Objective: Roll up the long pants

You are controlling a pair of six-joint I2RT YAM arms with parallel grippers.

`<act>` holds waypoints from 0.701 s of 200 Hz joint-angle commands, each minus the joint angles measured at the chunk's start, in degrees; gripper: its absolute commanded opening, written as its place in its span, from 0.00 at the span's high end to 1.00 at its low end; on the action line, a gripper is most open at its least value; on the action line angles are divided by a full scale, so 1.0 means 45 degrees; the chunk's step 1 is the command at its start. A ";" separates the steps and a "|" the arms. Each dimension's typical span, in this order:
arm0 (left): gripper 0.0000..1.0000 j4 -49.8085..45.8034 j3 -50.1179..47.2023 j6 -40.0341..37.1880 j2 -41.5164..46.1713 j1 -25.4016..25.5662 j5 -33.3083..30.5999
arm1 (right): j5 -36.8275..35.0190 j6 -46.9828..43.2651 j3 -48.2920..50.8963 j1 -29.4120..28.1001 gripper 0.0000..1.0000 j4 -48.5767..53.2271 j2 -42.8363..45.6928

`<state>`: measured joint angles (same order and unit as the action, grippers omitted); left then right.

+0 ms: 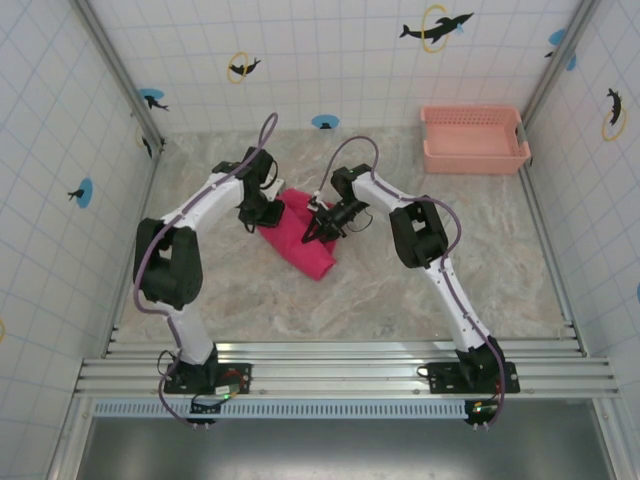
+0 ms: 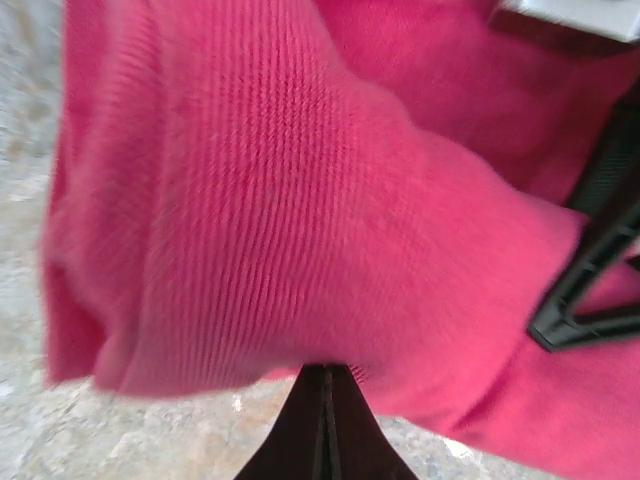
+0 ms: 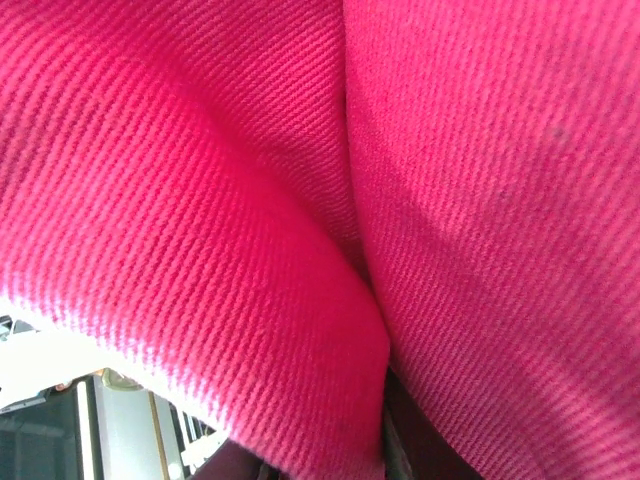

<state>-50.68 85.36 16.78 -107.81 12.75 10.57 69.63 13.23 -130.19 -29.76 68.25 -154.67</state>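
Our left gripper [image 2: 324,405] is pinching the long pants [image 1: 303,243], fingers squeezed together. Our right gripper [image 1: 316,229] is touching the cloth, but we cannot tell if it is gripping. The pants are sitting bunched between them on the table [image 1: 420,290].

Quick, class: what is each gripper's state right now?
Left gripper: fingers shut, pinching the edge of the long pants.
Right gripper: cannot tell; the cloth covers its fingers.

We noted magenta-red cloth long pants [image 1: 306,241]: soft, matt, fine diagonal ribbed weave. We saw beige marbled tabletop [image 1: 400,295]: smooth, faint sheen. Salmon-pink slatted plastic basket [image 1: 475,158] looked smooth. Silver metal rail [image 1: 340,366] appeared ridged.
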 commanded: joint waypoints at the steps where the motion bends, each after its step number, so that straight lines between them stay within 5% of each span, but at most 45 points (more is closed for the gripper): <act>1: 0.95 -0.0323 0.1154 0.0156 -0.1068 0.0000 0.0377 | -0.1846 0.0418 -0.0014 0.0201 0.80 -0.0537 -0.1043; 44: 0.94 -0.0768 0.3518 0.0776 -0.3280 -0.0002 0.0600 | -0.1937 0.0382 0.0104 0.0244 0.79 -0.0539 -0.0972; 59: 0.94 -0.1478 0.4549 0.0878 -0.4272 -0.0002 0.0586 | -0.2446 0.0171 0.0000 0.0254 0.71 -0.0386 -0.0704; 80: 0.96 -0.2681 0.5921 0.0847 -0.5549 -0.0055 0.0678 | -0.4796 -0.1032 -0.0983 0.0270 0.47 0.0887 0.0103; 114: 0.97 -0.3221 0.6741 0.1064 -0.6614 -0.0075 0.0800 | -0.8321 -0.2554 -0.0710 0.0261 0.35 0.1131 0.2553; 140: 0.98 -0.3231 0.6888 0.1332 -0.6899 -0.0203 0.1324 | -1.0692 -0.3682 0.1690 -0.0364 0.33 -0.0152 0.4936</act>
<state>-64.47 116.42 20.62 -133.73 12.62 16.34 38.92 3.75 -130.34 -29.19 69.93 -143.85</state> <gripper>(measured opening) 0.042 0.660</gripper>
